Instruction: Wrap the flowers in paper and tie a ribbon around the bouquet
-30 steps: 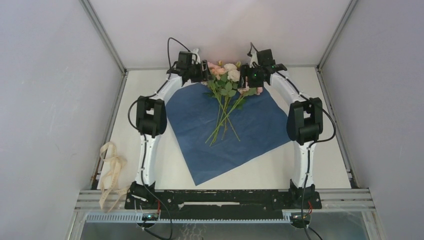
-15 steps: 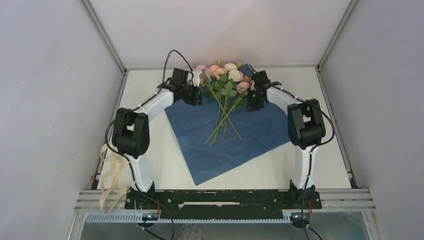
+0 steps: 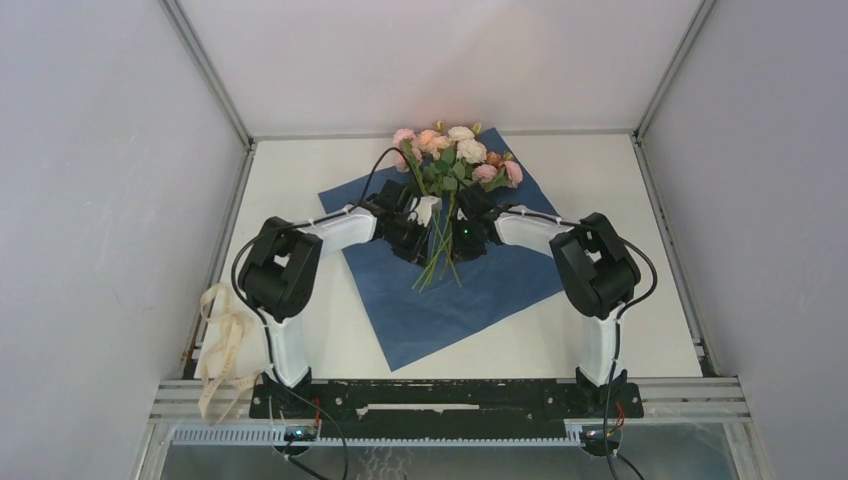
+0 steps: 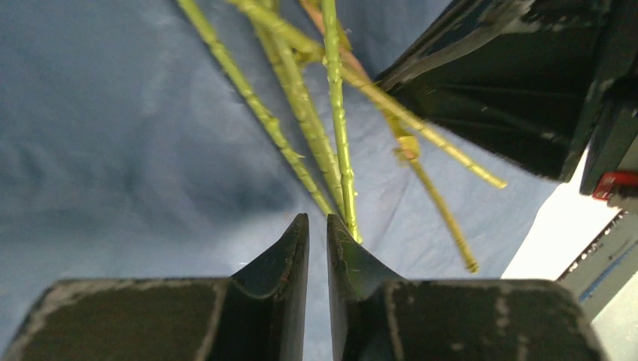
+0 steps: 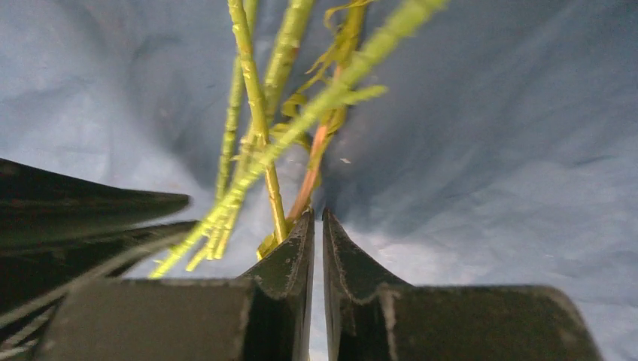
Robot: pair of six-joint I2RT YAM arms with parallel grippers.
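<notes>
Both nearly closed and empty, the left end effector (image 4: 317,222) and right end effector (image 5: 317,217) flank the stems of the flowers (image 3: 460,152). These lie on the paper (image 3: 470,300).

Green stems (image 5: 256,128), blue paper (image 5: 489,150), gripper (image 5: 317,218) nearly closed

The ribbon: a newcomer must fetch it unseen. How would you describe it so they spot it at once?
Start at the white table and follow its left edge toward the arm bases. There, left of the left arm, the ribbon lies in loose loops, apart from the blue paper. It alone is cream and soft; the cables are black.
</notes>
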